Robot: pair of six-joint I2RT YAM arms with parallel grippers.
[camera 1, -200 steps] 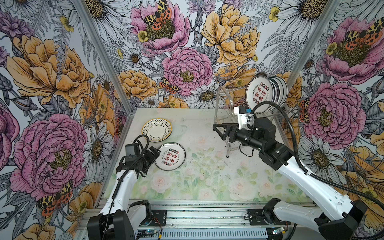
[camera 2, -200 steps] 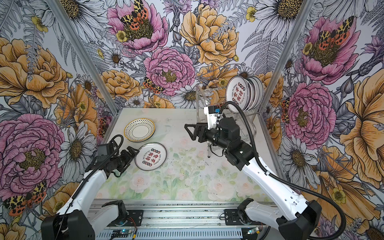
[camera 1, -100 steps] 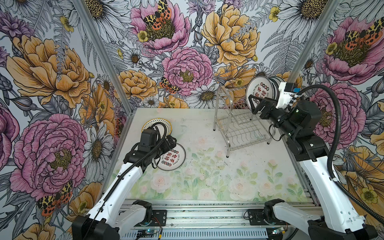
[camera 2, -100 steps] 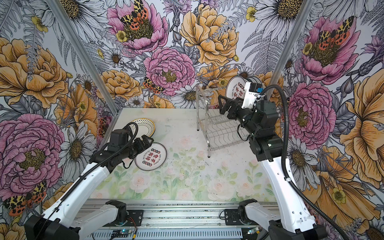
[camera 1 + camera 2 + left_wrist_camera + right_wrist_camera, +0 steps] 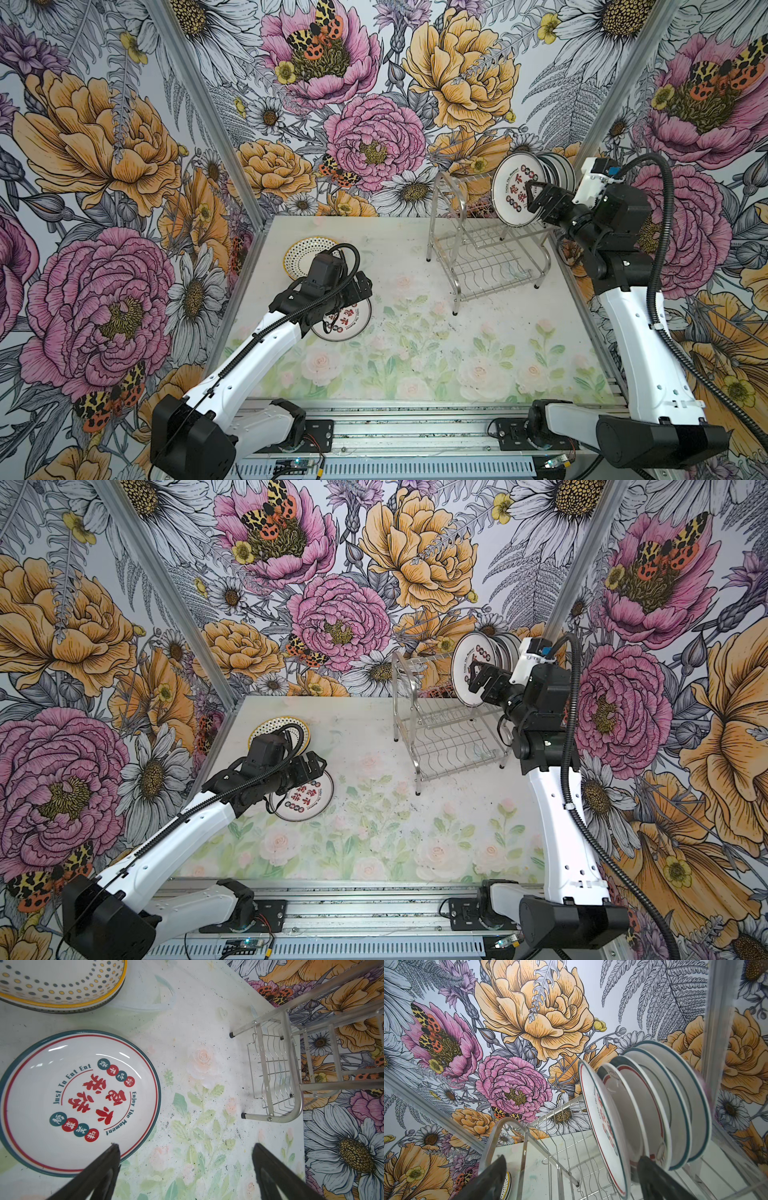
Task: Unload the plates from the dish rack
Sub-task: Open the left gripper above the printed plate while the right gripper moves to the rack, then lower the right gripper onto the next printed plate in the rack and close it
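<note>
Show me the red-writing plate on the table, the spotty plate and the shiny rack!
Red-writing plate [image 5: 80,1103]: left wrist view, its middle, on the writing.
Spotty plate [image 5: 62,987]: left wrist view, on its dotted inside.
Shiny rack [image 5: 292,1059]: left wrist view, on its thick end tube.

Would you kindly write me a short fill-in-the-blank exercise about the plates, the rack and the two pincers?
The plates in the rack stand on its ___ tier.
The right pincer, near the front plate, has its jaws ___.
The left pincer hovers near a flat plate with ___ characters.
The dotted plate has a ___ rim.
Missing words: upper; open; red; yellow.
</note>
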